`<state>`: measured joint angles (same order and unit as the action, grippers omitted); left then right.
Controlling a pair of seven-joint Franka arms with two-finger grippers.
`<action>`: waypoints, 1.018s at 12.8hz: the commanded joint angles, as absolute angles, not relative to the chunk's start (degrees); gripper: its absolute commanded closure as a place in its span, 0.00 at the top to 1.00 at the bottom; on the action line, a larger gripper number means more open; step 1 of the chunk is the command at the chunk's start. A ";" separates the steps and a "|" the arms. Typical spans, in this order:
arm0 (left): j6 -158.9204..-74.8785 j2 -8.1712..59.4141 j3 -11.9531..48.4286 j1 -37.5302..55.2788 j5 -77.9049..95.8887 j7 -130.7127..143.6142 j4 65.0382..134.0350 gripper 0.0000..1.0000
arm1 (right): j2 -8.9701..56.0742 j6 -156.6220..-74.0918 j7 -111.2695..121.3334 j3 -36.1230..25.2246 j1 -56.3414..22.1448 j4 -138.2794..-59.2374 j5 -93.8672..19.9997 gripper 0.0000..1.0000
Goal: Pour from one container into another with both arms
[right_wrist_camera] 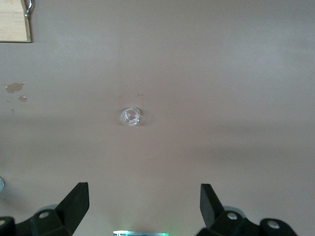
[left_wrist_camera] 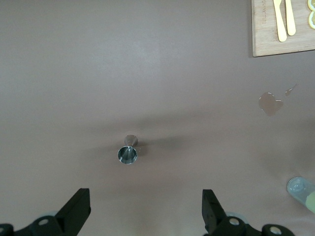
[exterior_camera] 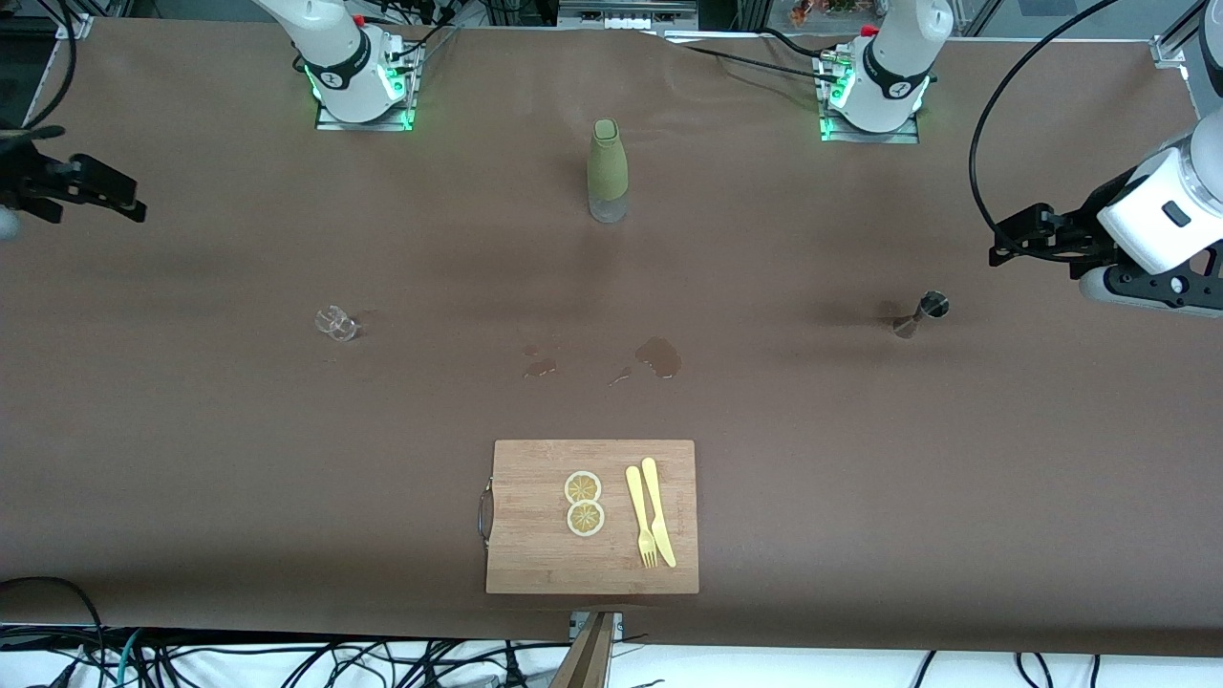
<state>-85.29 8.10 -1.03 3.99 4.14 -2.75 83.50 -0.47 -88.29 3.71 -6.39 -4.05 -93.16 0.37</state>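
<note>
Jaws of both grippers, left and right, stand spread, holding nothing, at the frame's upper edges. Jigger at right and glass at left stand apart on the counter; wet spots show mid-frame. Contents seem unreadable, so this fits either before pouring or after.

Robot lab: bolted arm bases, cables

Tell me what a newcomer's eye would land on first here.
The green bottle stands alone mid-table between the two bases, with wet spill marks nearer the camera. A cutting board at the near edge carries lemon slices, a knife and a fork. Both grippers, left and right, hang open, over a metal jigger and a small glass.
</note>
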 commanded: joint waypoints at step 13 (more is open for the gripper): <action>-85.34 7.21 -2.11 3.95 2.46 -2.72 84.37 1.00 | -0.18 -87.98 1.58 -3.96 -2.37 -92.72 -0.35 1.00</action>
